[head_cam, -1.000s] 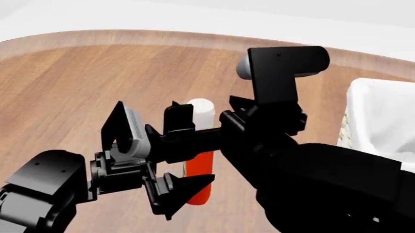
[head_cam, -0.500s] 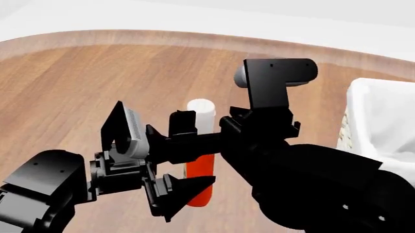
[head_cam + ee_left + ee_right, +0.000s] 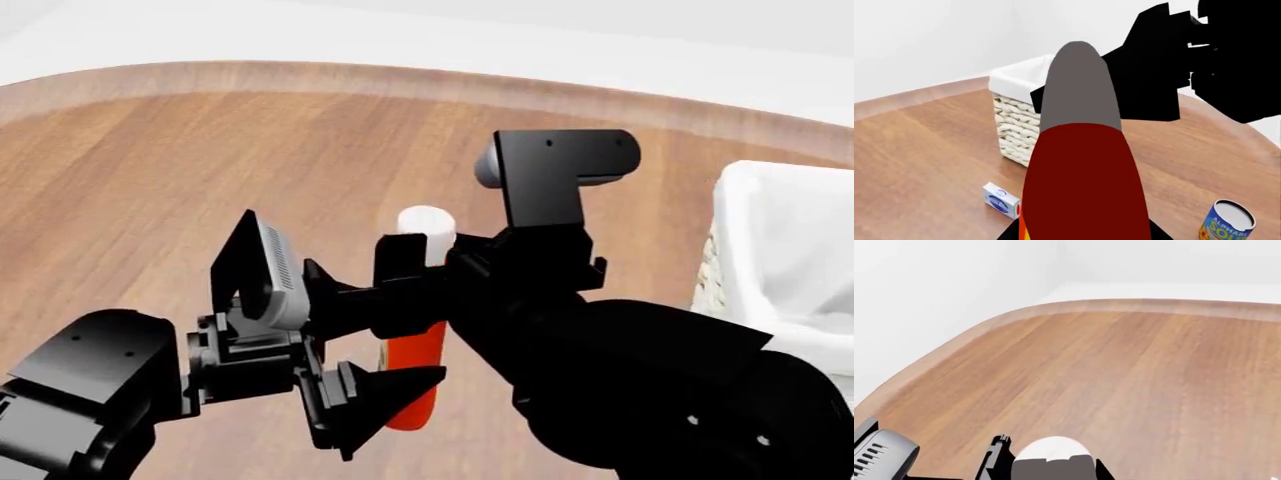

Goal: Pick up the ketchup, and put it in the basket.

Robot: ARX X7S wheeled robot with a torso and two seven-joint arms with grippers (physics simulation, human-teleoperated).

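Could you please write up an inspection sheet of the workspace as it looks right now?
Surface: wooden table, rounded edge.
Job's things: ketchup upright between both grippers; basket standing on the table, apart from the bottle.
Clutter: small white box lying near the basket; soup can upright.
Grippers: left gripper around the bottle's red body; right gripper at its white cap; whether either is clamped cannot be told.
Cables: nothing seen.
Surroundings: plain white walls.
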